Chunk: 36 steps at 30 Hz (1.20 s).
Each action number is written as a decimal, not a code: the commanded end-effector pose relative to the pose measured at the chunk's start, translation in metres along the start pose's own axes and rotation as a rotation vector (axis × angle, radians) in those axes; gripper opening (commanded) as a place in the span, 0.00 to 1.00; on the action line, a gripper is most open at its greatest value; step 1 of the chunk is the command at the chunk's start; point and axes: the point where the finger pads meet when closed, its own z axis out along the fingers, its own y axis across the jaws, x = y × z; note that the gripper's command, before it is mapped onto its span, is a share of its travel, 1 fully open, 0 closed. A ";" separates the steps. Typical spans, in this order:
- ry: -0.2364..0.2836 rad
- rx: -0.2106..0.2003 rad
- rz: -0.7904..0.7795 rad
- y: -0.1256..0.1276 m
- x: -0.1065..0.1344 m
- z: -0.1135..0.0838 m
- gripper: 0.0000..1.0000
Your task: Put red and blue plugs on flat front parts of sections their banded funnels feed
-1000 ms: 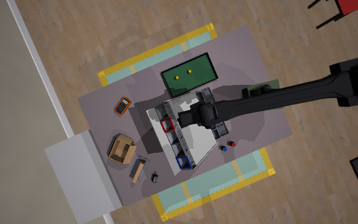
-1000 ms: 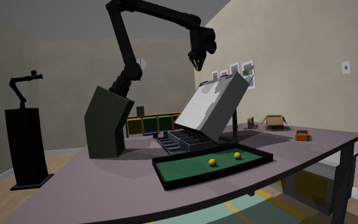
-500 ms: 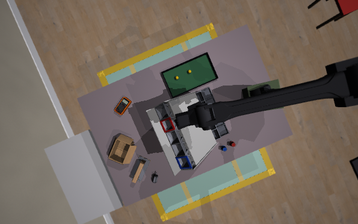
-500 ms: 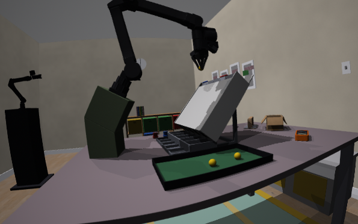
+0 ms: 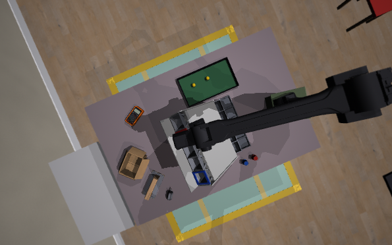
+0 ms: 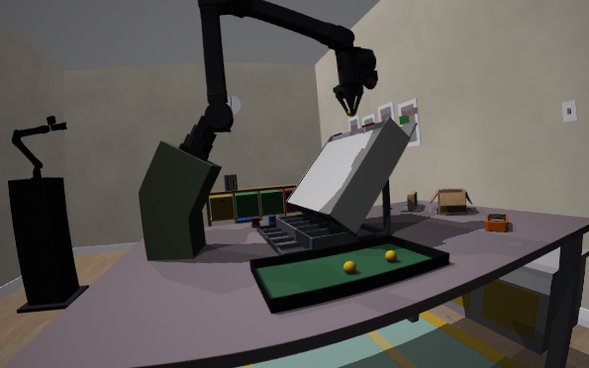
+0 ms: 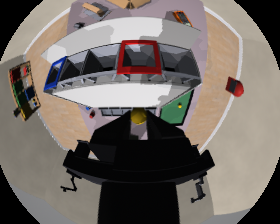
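Note:
My gripper [image 6: 350,112] [image 7: 138,113] is shut on a yellow marble [image 7: 138,115] above the top of the white cover [image 5: 222,155] [image 6: 336,165] [image 7: 106,95]. In the wrist view the red-banded funnel [image 7: 139,43] lies ahead of the fingertips; the arm mostly hides it in the top view. The blue-banded funnel [image 5: 195,178] is at the row's other end. The red plug [image 5: 254,157] [image 6: 255,222] and blue plug [image 5: 245,162] [image 6: 271,220] stand beside the grey sectioned tray [image 5: 242,141]. Two yellow marbles [image 5: 194,85] [image 6: 349,267] lie in the green tray [image 5: 222,72] [image 6: 289,284]. The pipes are hidden.
An orange meter [image 5: 134,115] [image 6: 497,223], an open cardboard box [image 5: 133,163] [image 6: 452,202], a grey holder with a brown block [image 5: 153,186] and a small dark object [image 5: 169,194] lie beyond the cover. Unbanded funnels [image 5: 196,162] stand between the banded ones.

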 end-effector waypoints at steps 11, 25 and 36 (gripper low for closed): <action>-0.011 -0.002 0.008 0.002 -0.077 -0.008 0.00; -0.010 0.000 0.010 -0.001 -0.102 -0.007 0.00; 0.012 -0.003 0.007 0.001 -0.095 0.001 0.00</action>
